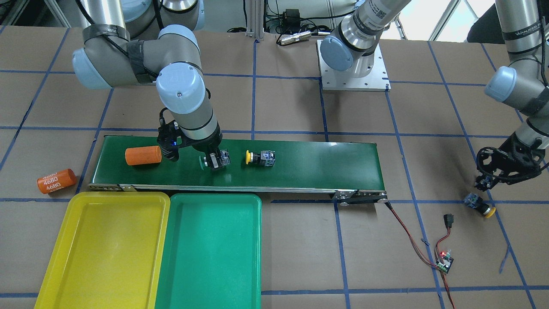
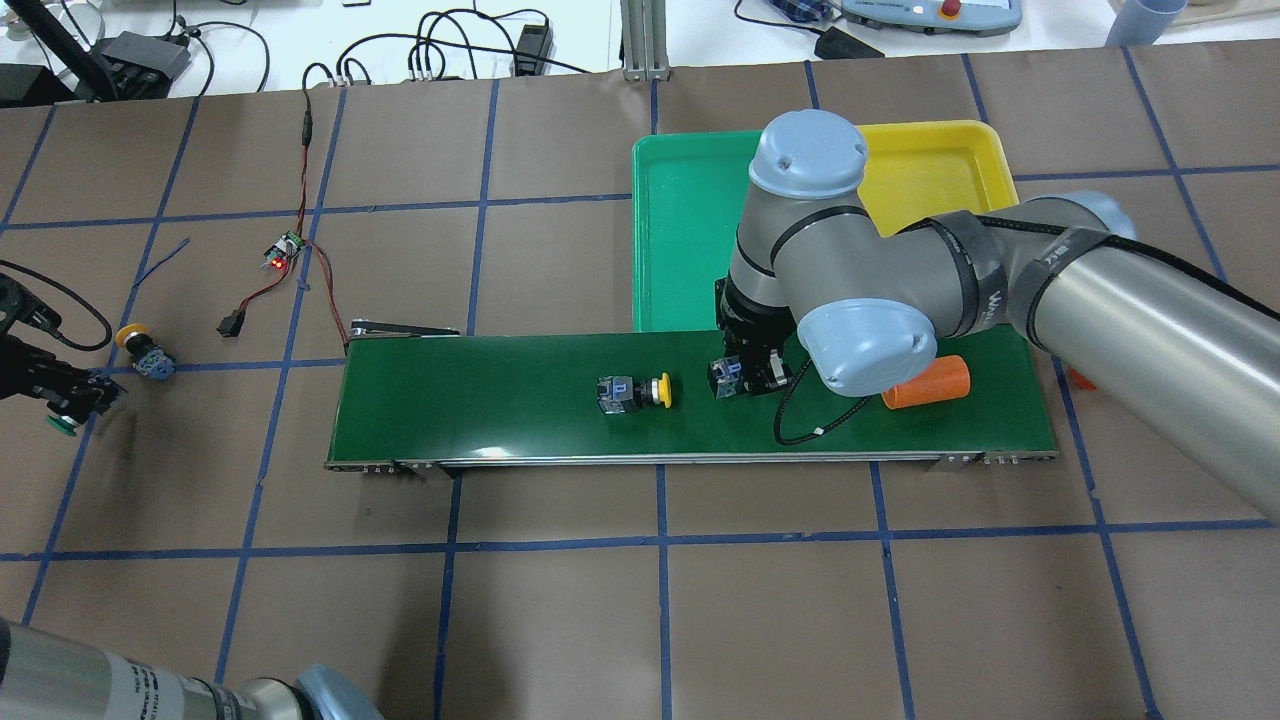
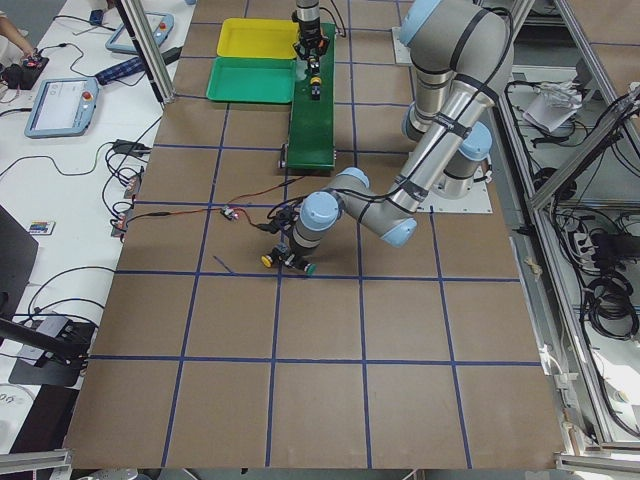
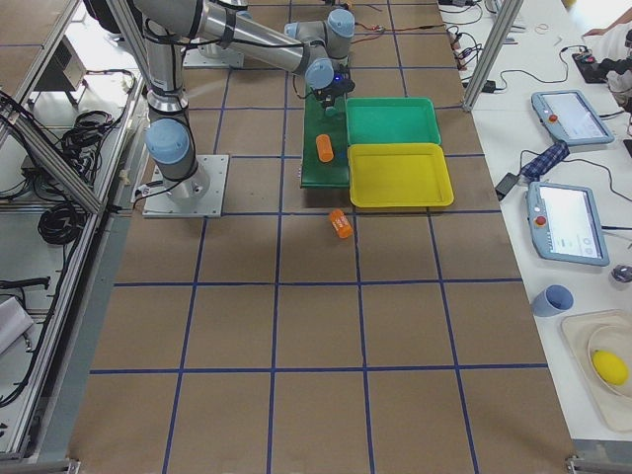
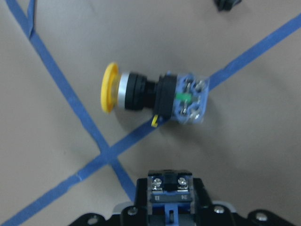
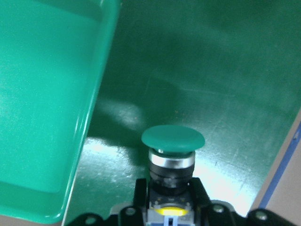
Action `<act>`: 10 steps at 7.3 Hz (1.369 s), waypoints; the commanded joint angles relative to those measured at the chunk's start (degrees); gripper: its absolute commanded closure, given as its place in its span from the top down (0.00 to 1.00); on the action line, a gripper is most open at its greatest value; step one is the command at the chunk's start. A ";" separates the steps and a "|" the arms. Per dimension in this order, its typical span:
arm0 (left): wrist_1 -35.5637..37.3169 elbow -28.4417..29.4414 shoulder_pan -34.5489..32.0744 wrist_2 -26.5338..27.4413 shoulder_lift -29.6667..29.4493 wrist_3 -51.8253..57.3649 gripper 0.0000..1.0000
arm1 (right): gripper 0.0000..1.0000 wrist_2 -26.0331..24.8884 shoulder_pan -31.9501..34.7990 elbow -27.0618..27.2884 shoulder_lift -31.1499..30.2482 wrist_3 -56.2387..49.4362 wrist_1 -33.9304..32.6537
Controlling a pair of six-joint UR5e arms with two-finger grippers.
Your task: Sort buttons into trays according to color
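My right gripper (image 1: 215,162) stands low over the conveyor belt (image 1: 321,165), shut on a green button (image 6: 173,140) whose cap points along the belt. A yellow button (image 1: 259,157) lies on its side on the belt just beside it. Off the belt's other end, my left gripper (image 2: 72,402) is shut on a second green button (image 2: 62,428); only that button's blue-black body (image 5: 167,187) shows in the left wrist view. Another yellow button (image 5: 155,94) lies on the table right by it. The yellow tray (image 1: 107,249) sits next to the green one.
One orange cylinder (image 1: 143,155) lies on the belt beside my right gripper, another (image 1: 56,180) on the table beyond the belt's end. A small circuit board (image 1: 444,260) with red-black wires lies between the belt and my left gripper.
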 commanded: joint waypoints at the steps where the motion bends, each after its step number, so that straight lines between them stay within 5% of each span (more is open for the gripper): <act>1: -7.27 0.91 -9.95 -0.01 7.22 0.20 0.34 | 0.00 -0.47 -1.39 -5.11 0.88 -7.61 -2.09; 4: -18.27 0.40 -30.32 0.17 15.50 1.52 0.34 | 0.00 -2.05 -2.80 -8.47 8.32 -24.82 -8.84; 6: -20.05 -0.48 -44.05 -0.09 15.70 2.05 0.35 | 0.00 -2.23 -2.98 -8.48 11.25 -36.46 -9.74; 8: -19.71 -2.24 -50.67 -0.18 13.59 1.43 0.42 | 0.03 -2.14 -3.15 -8.30 11.96 -47.85 -9.83; 9: -18.92 -3.46 -52.09 -1.84 13.41 1.17 0.46 | 0.57 -2.23 -3.15 -8.04 11.96 -48.18 -9.74; 10: -18.83 -3.74 -52.54 -4.64 13.67 1.26 0.69 | 1.00 -2.14 -3.68 -8.12 11.70 -48.10 -9.48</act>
